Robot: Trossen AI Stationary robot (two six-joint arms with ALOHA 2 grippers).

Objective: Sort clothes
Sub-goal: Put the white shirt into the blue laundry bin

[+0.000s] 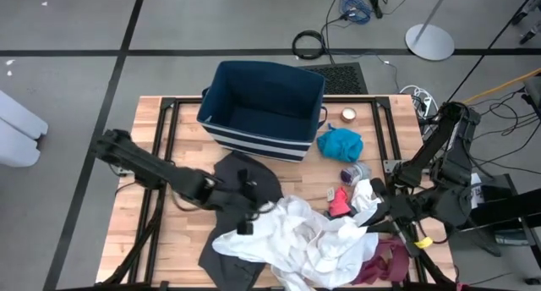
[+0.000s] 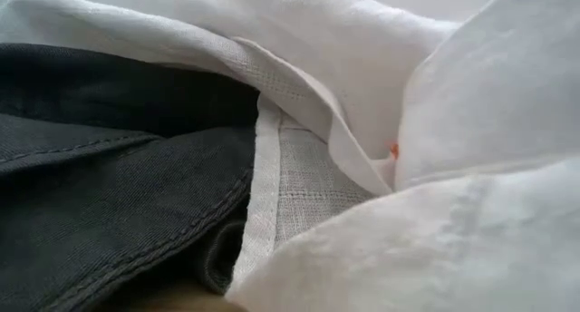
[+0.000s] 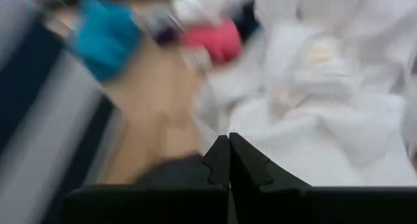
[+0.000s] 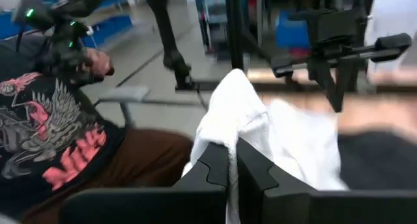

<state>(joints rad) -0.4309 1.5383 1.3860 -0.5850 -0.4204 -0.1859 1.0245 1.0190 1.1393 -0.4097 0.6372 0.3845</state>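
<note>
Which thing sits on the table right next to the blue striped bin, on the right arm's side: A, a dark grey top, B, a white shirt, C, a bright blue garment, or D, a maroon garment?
C: in the high view the bright blue garment lies bunched on the wood directly beside the bin, while the maroon garment lies at the table's near edge, far from it.

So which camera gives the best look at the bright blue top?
The high view: the bright blue top lies whole on the table beside the bin. The left wrist view shows it only as a blur. The low and right wrist views do not show it.
</note>
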